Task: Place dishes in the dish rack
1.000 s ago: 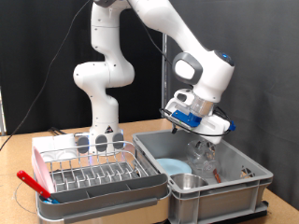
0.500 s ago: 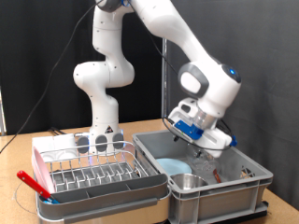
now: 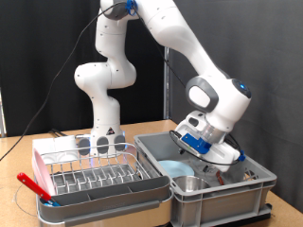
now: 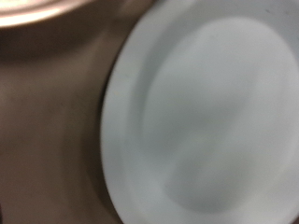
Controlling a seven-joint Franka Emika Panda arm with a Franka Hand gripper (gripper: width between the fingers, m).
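from my screen, going from the exterior view's left: i count one thin red-handled utensil (image 3: 34,185) leaning in the holder at the near left corner of the rack. next to it sits one low silver wire dish rack (image 3: 102,177) with rows of prongs, set in one pink-and-grey rectangular tray (image 3: 40,163). i cannot make out any dish standing between its prongs. behind the tray is the white base of the arm (image 3: 104,80), with something small and clear at its foot that i cannot identify.

to the right of the tray, just beside it, stands one bigger, deeper grey plastic crate (image 3: 256,195). inside it i count one pale blue round plate (image 3: 174,169) lying flat towards the crate's left side, and one shiny steel bowl (image 3: 192,183) at the near wall, just beside the plate. further right in the crate there are small items i cannot tell apart.

the one two-finger gripper (image 3: 214,161) is lowered into the crate, just right of the plate and above the bowl. its fingers are hidden by the hand and crate contents, so i cannot tell whether they are spread or pressed together.

the wrist view is blurred: the pale blue plate (image 4: 201,117) fills most of it, close up, with a strip of the steel bowl (image 4: 37,9) at one corner. no fingertips show there.
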